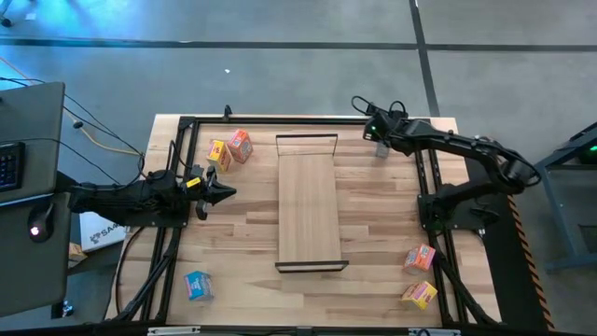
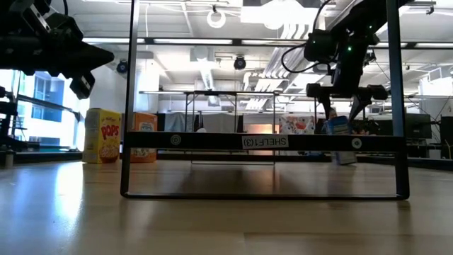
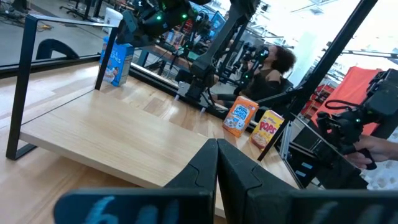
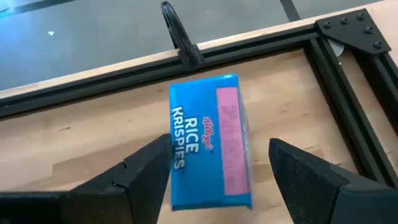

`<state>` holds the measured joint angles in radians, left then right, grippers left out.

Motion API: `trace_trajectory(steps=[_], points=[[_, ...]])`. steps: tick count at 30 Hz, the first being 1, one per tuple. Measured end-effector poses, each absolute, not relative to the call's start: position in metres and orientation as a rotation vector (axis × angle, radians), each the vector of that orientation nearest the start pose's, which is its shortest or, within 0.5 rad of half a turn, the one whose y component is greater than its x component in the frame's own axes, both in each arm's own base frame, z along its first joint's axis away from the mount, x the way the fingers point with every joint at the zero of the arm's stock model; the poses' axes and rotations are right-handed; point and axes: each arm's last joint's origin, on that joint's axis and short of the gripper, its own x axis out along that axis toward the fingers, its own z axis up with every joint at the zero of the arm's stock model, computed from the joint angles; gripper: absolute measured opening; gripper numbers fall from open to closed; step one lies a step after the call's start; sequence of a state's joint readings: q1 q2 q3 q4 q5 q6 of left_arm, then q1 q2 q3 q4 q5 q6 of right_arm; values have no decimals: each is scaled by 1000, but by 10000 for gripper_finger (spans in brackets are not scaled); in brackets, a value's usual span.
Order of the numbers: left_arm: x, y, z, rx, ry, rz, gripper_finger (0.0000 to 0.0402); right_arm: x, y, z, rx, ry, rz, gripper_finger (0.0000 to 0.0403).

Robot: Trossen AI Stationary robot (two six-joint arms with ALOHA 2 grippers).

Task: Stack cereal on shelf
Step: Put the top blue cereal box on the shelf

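My right gripper (image 1: 381, 140) (image 4: 219, 144) is open at the table's far right corner, pointing down over a blue cereal box (image 4: 208, 140) (image 2: 339, 139) that stands on the table, one finger on each side of it. My left gripper (image 1: 224, 193) (image 3: 217, 148) is shut and empty, hovering left of the shelf (image 1: 309, 201). The shelf is a pale board with black end frames and has nothing on it. A yellow box (image 1: 218, 152) and an orange box (image 1: 241, 145) stand far left. Another blue box (image 1: 198, 285) lies near left. An orange box (image 1: 420, 259) and a yellow box (image 1: 420, 294) lie near right. My right gripper has one finger (image 4: 149, 163) close against the blue box's edge (image 4: 173, 155), and I cannot tell whether it touches. The other finger (image 4: 298, 171) stands clear of the box. The box rests on the table.
Black frame rails (image 1: 177, 215) (image 1: 431, 187) run along the table's left, right and far sides, and one corner bracket (image 4: 351, 31) lies just beside the blue box. Bare wood shows between the shelf and both arms. A person (image 3: 280, 65) sits beyond the table's right side.
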<state>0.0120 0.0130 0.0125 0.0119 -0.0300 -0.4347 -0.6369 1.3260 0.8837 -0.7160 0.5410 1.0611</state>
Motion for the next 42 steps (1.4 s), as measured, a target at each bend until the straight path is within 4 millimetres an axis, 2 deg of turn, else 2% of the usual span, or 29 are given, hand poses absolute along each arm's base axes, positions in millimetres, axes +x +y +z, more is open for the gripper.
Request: trace_trajectory(steps=[15,26,32,36,42], points=[[98,2,168,-435,-20,40,1,182,-155,225,838,581,-1577,257],[98,2,168,-435,-20,39,1,191,-162,203,826,650,-1640,257],[98,2,168,-435,-21,39,1,190,-166,199,810,642,-1687,252],[98,2,168,-435,-20,39,1,185,-171,199,811,647,-1703,224],[98,2,168,-435,-21,39,1,180,-177,199,822,700,-1671,144]])
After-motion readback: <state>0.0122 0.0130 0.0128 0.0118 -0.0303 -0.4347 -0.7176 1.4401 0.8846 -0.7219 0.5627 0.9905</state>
